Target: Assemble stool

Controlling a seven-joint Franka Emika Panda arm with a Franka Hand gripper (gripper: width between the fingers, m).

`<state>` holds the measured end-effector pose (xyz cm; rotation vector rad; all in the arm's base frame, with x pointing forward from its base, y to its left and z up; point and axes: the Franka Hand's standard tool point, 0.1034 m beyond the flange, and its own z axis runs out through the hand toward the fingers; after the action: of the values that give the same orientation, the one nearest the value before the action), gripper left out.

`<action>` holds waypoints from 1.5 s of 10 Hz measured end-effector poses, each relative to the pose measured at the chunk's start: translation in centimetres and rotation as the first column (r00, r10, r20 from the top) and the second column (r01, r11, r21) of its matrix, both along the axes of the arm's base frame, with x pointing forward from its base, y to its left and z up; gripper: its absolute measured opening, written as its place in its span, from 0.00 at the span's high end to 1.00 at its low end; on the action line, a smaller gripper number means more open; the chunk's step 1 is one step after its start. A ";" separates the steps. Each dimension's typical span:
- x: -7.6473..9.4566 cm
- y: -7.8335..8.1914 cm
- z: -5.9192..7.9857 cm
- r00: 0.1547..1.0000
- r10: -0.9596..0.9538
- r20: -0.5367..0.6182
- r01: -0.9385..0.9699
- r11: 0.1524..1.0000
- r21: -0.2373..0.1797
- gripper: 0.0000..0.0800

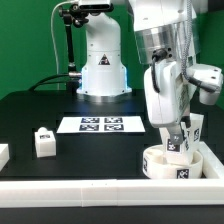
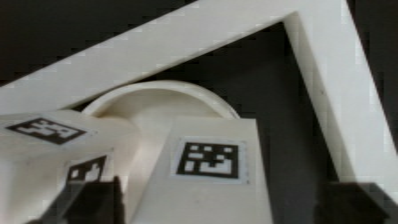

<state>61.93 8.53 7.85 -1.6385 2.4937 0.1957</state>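
Jaws of the gripper (image 1: pixel 179 138) are opening around a white leg (image 1: pixel 181 146), standing upright, long axis vertical. Directly beneath them the round seat (image 1: pixel 163 164) is found, tucked into the corner of the border rails (image 1: pixel 100 190) (a second leg (image 1: pixel 197 130) looks planted on it, just beside). A straight upward move is called for, it is judged; sideways drift would be risked.

The white jointed robot arm (image 1: pixel 160 80) descends from the upper right of the exterior view, wrist slightly tilted. Its white two-finger gripper (image 1: pixel 179 138) points down at lower right. The dark fingertips (image 2: pixel 86 200) show, but their grip is unclear.
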 end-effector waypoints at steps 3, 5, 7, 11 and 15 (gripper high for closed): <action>0.2 0.2 1.4 0.996 0.090 0.018 -0.090 0.996 0.006 0.19; 0.1 0.2 1.9 0.991 0.131 0.030 -0.131 0.991 0.005 0.19; 0.0 0.2 1.7 0.964 0.262 0.053 -0.262 0.965 -0.009 0.19; -0.1 0.6 2.1 0.799 0.597 0.071 -0.596 0.802 -0.037 0.19; 0.5 0.4 2.6 0.425 0.902 0.080 -0.897 0.431 -0.095 0.19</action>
<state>62.46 8.91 10.40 -2.7399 1.2270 0.1425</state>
